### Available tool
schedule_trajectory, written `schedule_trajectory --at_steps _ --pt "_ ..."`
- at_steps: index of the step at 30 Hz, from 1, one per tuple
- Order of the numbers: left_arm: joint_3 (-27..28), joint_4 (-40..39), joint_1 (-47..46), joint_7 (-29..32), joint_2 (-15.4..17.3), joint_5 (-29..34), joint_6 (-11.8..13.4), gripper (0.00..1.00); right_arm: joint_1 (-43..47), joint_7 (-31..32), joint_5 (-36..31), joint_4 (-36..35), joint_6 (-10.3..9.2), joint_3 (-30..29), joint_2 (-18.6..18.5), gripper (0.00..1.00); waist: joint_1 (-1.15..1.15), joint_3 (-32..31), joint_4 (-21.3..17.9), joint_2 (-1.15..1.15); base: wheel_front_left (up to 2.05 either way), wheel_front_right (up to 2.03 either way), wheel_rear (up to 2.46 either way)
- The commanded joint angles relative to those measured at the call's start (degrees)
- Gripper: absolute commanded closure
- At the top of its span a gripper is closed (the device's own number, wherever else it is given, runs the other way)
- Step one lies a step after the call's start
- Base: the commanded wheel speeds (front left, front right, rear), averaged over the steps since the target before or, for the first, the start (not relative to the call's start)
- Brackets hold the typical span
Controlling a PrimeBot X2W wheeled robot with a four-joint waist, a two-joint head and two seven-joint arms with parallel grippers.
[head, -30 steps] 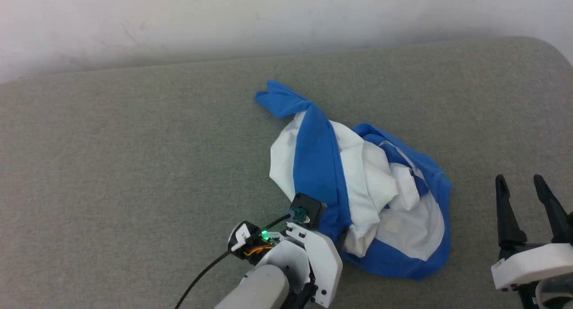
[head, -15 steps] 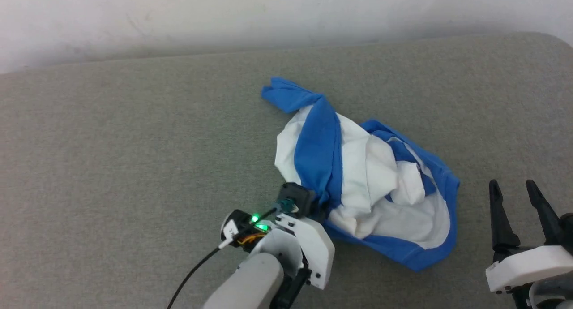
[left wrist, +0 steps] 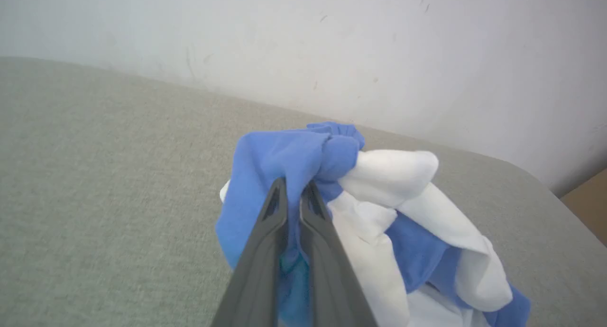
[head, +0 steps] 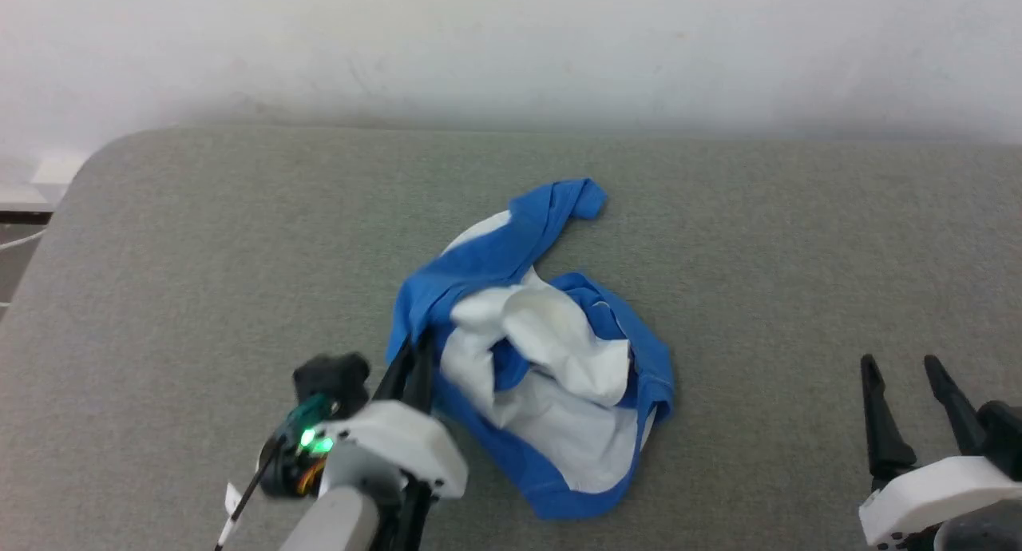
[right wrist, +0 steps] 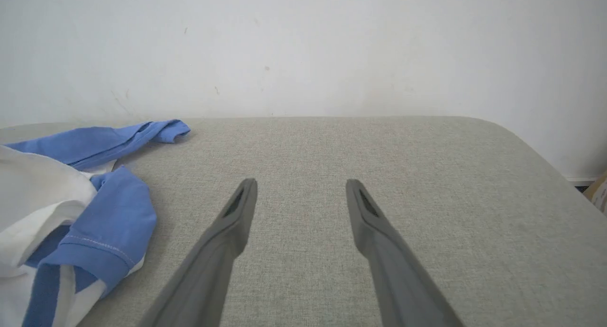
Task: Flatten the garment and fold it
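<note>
The garment (head: 543, 351), a white T-shirt with royal-blue sleeves and trim, lies crumpled in a heap on the grey cushioned surface (head: 200, 255); one blue sleeve stretches toward the back. My left gripper (head: 415, 351) is shut on a bunched blue fold at the heap's left edge, and the left wrist view shows the fingers (left wrist: 270, 227) pinching the garment (left wrist: 403, 213) there. My right gripper (head: 902, 375) stands open at the lower right, well clear of the cloth, with nothing between its fingers (right wrist: 237, 213). The garment (right wrist: 71, 194) shows at that view's left. The chest print is hidden.
A white wall (head: 511, 40) runs behind the surface. The surface's rounded left corner (head: 104, 156) is in sight, with a pale ledge beyond it. Bare grey fabric extends to the left and right of the heap.
The head camera has turned, shifting the whole picture. My left gripper has dragged the cloth's edge leftward and the heap is bunched tighter. The right gripper stays open.
</note>
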Motion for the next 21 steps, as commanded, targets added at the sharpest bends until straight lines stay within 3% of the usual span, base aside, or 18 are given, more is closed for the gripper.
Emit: schedule_trajectory --at_steps 1,2,3,5,13,16,21 --pt "0.8 0.8 1.83 -0.07 0.43 -1.21 0.42 1.0 0.56 0.39 0.11 0.31 -0.12 0.23 0.0 0.0 0.0 -1.51 2.24 0.0 0.0 0.0 0.0" --pt "1.51 1.91 2.85 0.17 0.58 -2.22 0.5 1.0 0.68 0.62 0.25 0.57 -0.12 0.49 0.04 0.0 0.0 -1.56 2.55 0.0 0.0 0.0 0.0" --pt "2.07 3.21 3.62 0.27 0.74 -2.94 0.57 0.91 0.8 0.86 0.38 0.83 -0.12 0.79 0.06 0.0 0.0 -1.55 2.87 0.0 0.0 0.0 0.0" --pt "2.13 6.05 4.31 0.22 1.44 -2.78 0.77 0.0 0.87 1.27 0.53 1.41 -0.12 1.49 0.07 0.0 0.0 -1.54 3.28 0.0 0.0 0.0 0.0" --pt "3.79 5.42 1.19 -8.16 0.77 -0.07 -1.11 0.0 -1.92 2.73 1.84 0.91 -0.12 4.81 -2.74 0.0 0.0 -0.92 6.38 0.0 0.0 0.0 0.0" --pt "5.04 -0.15 0.21 -8.86 1.96 6.8 -1.95 0.0 -4.61 5.68 3.36 0.34 -0.12 9.24 -5.58 0.0 0.0 -0.63 7.75 0.0 0.0 0.0 0.0" --pt "8.05 -9.55 3.68 -8.91 0.74 16.96 -2.17 0.0 -11.52 15.89 6.96 1.99 -0.12 19.41 -12.15 0.0 0.0 0.45 10.64 0.0 0.0 0.0 0.0"
